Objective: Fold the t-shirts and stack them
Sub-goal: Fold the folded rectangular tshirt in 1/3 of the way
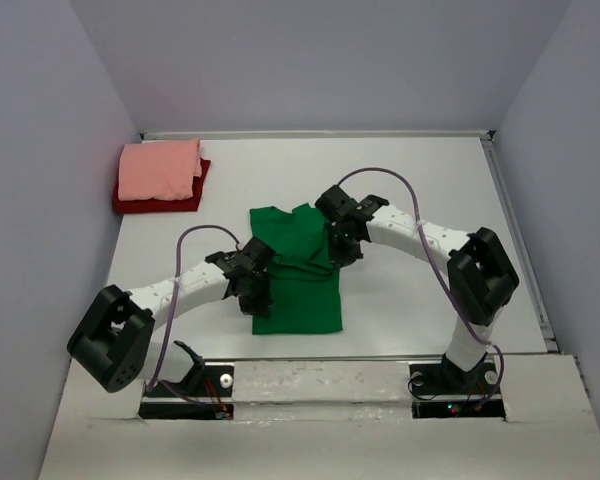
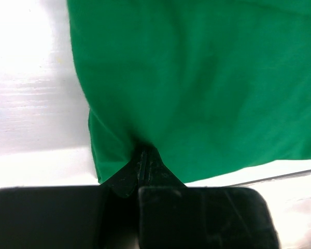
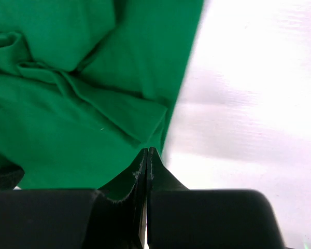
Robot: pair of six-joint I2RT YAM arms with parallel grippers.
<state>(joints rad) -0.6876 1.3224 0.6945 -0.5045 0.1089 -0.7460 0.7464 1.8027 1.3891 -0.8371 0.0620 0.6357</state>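
The bright green t-shirt lies partly folded in the middle of the table, its top bunched into creases. My left gripper is at its left edge, shut on the cloth, which puckers around the fingertips. My right gripper is at the shirt's right edge, jaws pressed together with the cloth pinched at the tips. At the back left, a folded salmon-pink t-shirt rests on top of a folded dark red t-shirt.
The white table is walled at the back and on both sides. Both arm bases stand along the near edge. The pink and red stack sits close to the left wall.
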